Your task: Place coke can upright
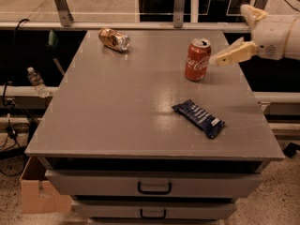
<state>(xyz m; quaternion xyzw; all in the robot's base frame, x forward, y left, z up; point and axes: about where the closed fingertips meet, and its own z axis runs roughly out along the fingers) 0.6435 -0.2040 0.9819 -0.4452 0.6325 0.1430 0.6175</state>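
Observation:
The red coke can (pixel 197 60) stands upright on the grey table (pixel 117 107), right of the middle toward the far edge, with its silver top up. My gripper (pixel 230 35) is just to the right of the can, at the table's right edge, open and holding nothing. Its lower finger (pixel 233 55) points at the can with a small gap between them. The upper finger (pixel 250 14) is higher and further back.
A gold-brown can (pixel 114 39) lies on its side at the far left of the table. A dark blue snack wrapper (pixel 198 117) lies in front of the coke can. Drawers (pixel 154 185) are below the top. A plastic bottle (pixel 36 82) and cardboard box (pixel 35 191) are on the left.

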